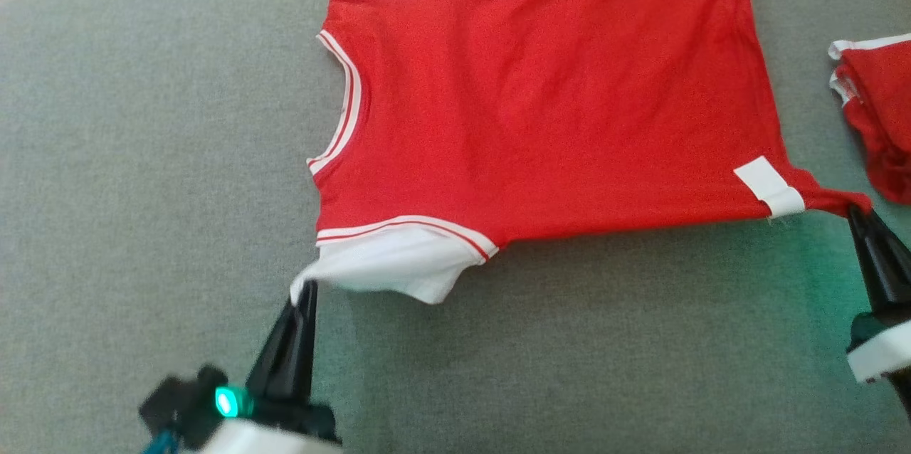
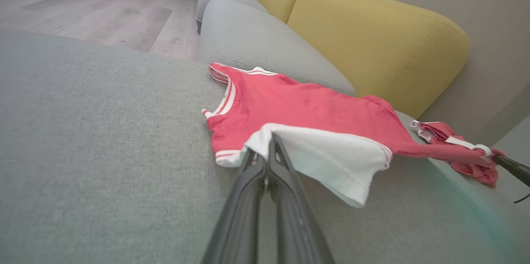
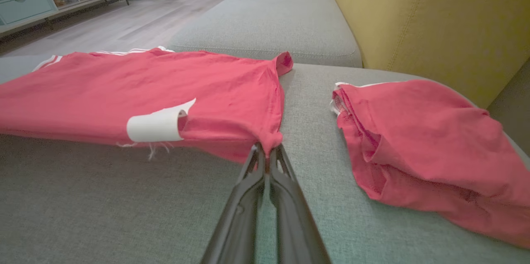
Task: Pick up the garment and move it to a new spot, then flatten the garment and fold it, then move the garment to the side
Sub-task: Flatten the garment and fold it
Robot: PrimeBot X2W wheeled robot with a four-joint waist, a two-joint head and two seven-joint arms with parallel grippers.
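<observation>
Garment (image 1: 541, 98) stretched between both grippers
Long axis runs nine to three; left gripper (image 1: 307, 289) pinches the seven-o'clock sleeve (image 1: 398, 265), right gripper (image 1: 856, 210) the four-o'clock hem corner (image 1: 840, 199).

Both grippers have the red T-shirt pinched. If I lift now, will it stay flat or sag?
Likely floppy: on the red T-shirt, the white sleeve sags beside the left gripper. Probably light: the right gripper holds up the hem corner with a thin pinch. The middle may drag on the grey sofa cushion.
</observation>
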